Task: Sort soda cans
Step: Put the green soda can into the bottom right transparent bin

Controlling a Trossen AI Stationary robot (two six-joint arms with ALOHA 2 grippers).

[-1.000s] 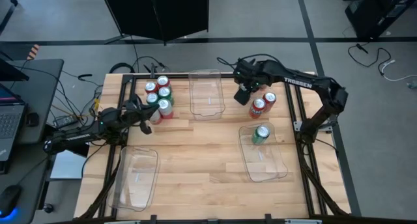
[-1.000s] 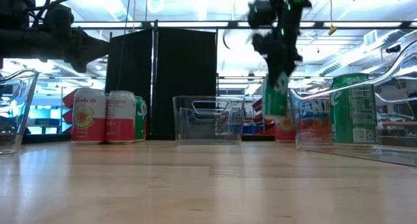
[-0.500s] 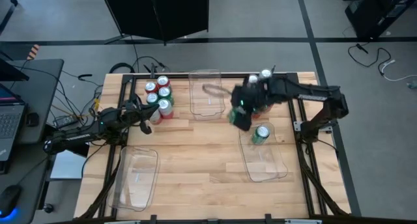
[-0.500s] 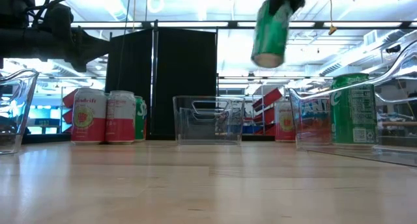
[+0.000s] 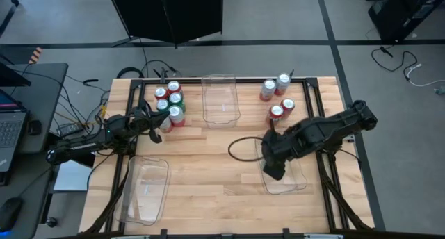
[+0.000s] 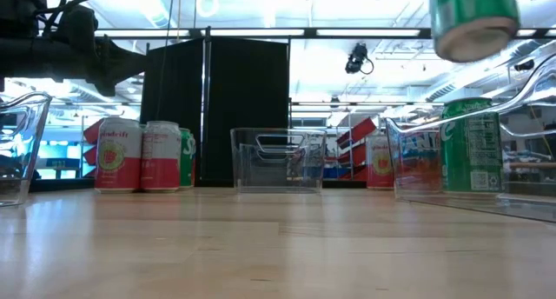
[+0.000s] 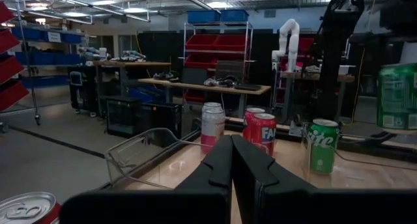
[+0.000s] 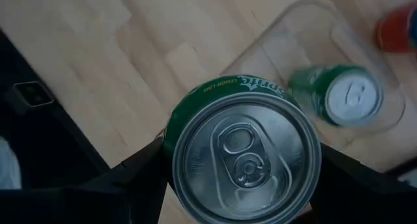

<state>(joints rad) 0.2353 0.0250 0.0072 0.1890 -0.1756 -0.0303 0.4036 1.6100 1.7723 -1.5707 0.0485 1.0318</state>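
My right gripper [image 5: 274, 154] is shut on a green soda can [image 8: 241, 152] and hangs above the clear right bin [image 5: 295, 180]. That can shows high up in the low view [image 6: 473, 21]. A second green can [image 8: 345, 97] stands upright on the bin's floor [image 6: 469, 142]. Several red and silver cans [image 5: 276, 100] stand on the table by the far right corner. Another group of red, green and silver cans [image 5: 168, 103] stands far left. My left gripper [image 5: 156, 126] is shut and waits beside that group, touching nothing. My right gripper holds the green can by its side wall [image 8: 171, 142], just below the top rim, pinched between the two fingers [image 8: 140, 168]. The fingers come from above, pointing down. The can is lifted clear above the right bin, nearly upright, with its silver top facing the wrist.
A clear bin [image 5: 222, 100] stands at the far middle of the table, and another [image 5: 146, 190] at the near left. Bare wood lies between them in the middle [image 5: 208, 162]. A metal frame runs round the table edge [image 5: 327, 169].
My right gripper has lifted the green can off the table by the far right cans, carried it up and toward the near edge, and now holds it over the right bin. The other cans stayed put.
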